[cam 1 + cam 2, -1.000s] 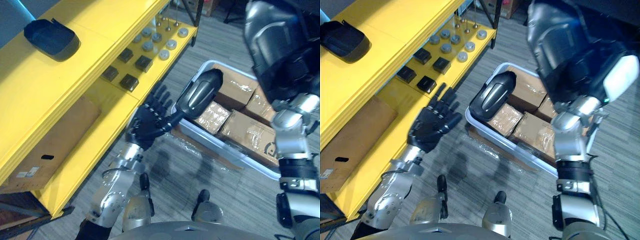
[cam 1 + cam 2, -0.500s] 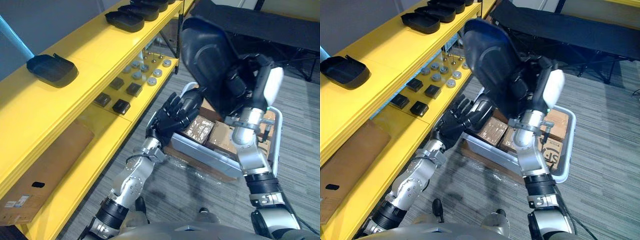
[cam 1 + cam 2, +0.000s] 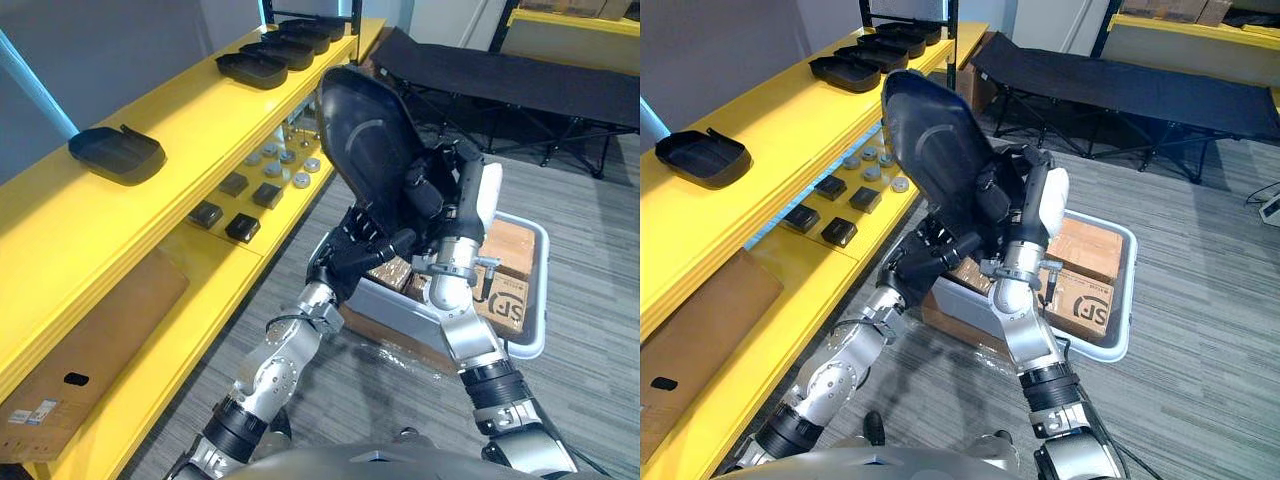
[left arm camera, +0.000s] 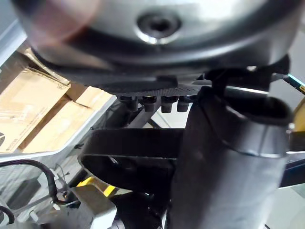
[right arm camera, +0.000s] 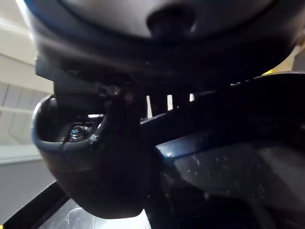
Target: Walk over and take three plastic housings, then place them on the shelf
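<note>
A large black plastic housing point(image 3: 368, 145) is held upright in front of me, above the white bin. My right hand point(image 3: 442, 196), with its white back-of-hand cover, is shut on the housing's right side. From below, my left hand point(image 3: 362, 248) has its fingers open at the housing's lower rim point(image 4: 133, 147), with the thumb point(image 4: 228, 157) across it. More black housings lie on the yellow shelf's top board point(image 3: 190, 120): one near me point(image 3: 117, 153) and a row of several farther along point(image 3: 252, 68).
A white bin point(image 3: 538, 305) with cardboard boxes point(image 3: 508, 300) stands on the floor under the hands. The lower shelf carries small black blocks point(image 3: 243, 228), grey discs point(image 3: 282, 160) and a flat cardboard piece point(image 3: 90, 340). A black folding cot point(image 3: 500, 75) stands behind.
The camera has tilted up. My right hand has brought the housing toward the middle. My left hand has moved, still open, to its lower rim.
</note>
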Controlling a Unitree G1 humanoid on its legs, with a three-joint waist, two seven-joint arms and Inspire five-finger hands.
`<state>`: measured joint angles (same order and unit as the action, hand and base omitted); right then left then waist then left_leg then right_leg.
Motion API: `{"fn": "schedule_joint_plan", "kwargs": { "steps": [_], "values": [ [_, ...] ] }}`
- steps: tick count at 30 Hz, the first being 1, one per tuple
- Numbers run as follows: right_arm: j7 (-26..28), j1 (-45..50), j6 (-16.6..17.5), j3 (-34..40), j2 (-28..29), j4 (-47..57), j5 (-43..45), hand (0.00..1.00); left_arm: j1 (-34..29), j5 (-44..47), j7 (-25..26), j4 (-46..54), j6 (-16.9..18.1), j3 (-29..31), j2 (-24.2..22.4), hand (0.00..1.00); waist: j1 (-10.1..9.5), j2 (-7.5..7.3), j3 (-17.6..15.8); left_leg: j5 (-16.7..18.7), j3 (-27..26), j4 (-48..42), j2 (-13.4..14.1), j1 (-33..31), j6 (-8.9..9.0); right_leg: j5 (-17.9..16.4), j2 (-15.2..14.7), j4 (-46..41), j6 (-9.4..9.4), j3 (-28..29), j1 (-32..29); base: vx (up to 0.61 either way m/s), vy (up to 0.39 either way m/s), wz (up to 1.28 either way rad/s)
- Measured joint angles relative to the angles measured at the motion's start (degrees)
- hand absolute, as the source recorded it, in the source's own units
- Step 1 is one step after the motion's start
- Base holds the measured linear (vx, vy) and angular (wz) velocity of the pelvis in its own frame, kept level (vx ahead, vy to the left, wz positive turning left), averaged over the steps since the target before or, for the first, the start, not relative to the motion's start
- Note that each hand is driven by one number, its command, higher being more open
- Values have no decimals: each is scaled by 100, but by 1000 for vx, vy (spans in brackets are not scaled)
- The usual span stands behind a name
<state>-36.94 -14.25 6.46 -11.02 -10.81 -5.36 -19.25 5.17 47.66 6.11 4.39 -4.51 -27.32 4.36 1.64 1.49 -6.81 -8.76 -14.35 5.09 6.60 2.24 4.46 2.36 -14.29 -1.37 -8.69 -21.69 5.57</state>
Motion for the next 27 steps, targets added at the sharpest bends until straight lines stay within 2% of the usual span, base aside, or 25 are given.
{"fn": "schedule_joint_plan", "kwargs": {
  "steps": [6, 14, 19, 20, 24, 27],
  "values": [
    [11, 1, 12, -204, 234, -169, 57, 0, 132, 32, 150, 0, 18, -3, 0, 100, -9, -5, 39, -22, 54, 2, 1, -2, 2, 46, 21, 66, 3, -37, 62, -2, -1, 3],
    [41, 188, 16, -528, 454, -168, 97, 0, 160, 441, 729, 0, 530, 14, -7, 100, -9, -85, 89, -43, 68, 4, 3, -7, -5, 20, 23, 67, 46, -46, 63, 0, 0, 0],
    [34, 286, 16, -563, 599, -174, 287, 0, 143, 633, 1019, 0, 646, 0, -7, 100, -2, -186, 153, -52, 78, 4, 3, -40, -8, 20, 23, 68, 49, -74, 48, -3, -1, 1],
    [8, 294, 16, -596, 629, -174, 308, 0, 137, 701, 1086, 0, 724, -4, -8, 0, 1, -192, 157, -53, 78, 4, 3, -40, -7, 21, 24, 68, 49, -73, 48, 0, 0, 0],
    [-124, 382, 15, -706, 670, -174, 552, 0, 60, 851, 1244, -6, 983, -38, -7, 0, -2, -222, 176, -55, 77, 4, 5, -40, -6, 20, 26, 70, 51, -73, 46, 0, 0, 0],
    [-241, 490, 12, -753, 694, -207, 657, 0, 13, 840, 1292, -42, 989, -83, -6, 0, -10, -257, 198, -55, 75, 4, 5, -41, -6, 18, 26, 69, 53, -72, 46, 0, 0, 0]
  ]
}}
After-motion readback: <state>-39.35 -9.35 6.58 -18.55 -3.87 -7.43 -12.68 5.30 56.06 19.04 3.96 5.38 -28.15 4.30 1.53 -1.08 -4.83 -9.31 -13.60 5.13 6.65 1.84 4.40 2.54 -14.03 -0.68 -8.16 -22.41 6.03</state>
